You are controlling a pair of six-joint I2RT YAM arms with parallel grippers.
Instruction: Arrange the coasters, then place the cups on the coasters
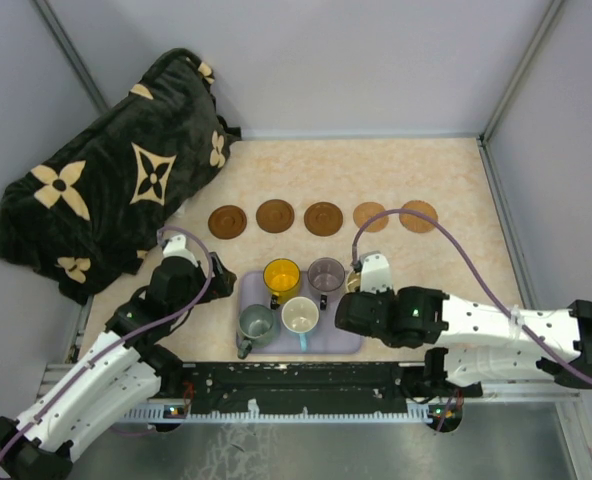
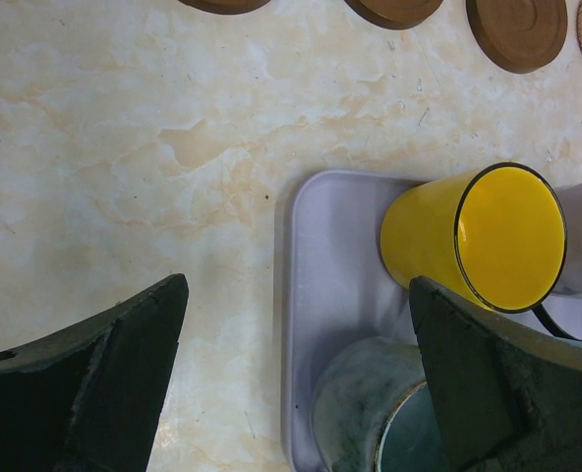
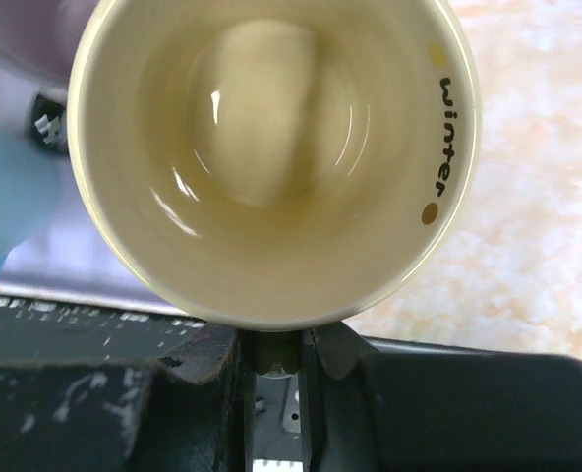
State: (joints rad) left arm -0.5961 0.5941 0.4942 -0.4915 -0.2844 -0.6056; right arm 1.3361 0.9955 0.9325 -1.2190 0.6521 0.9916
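Just ahead of the jaws of your right gripper (image 3: pixel 276 344), the beige cup (image 3: pixel 271 157) is showing a creamy inside, with black "winter" lettering between two gold dots. To the right of the dark jaws of your left gripper (image 2: pixel 298 282), the tray (image 2: pixel 320 256) is reading lavender, the yellow mug (image 2: pixel 497 236) is wearing a thin black rim, and the grey-green mug (image 2: pixel 355 413) is looking mottled. Farther ahead, three dark brown coasters (image 1: pixel 275 215) and two tan coasters (image 1: pixel 418 216) are lying on the cream marbled table (image 2: pixel 124 147).
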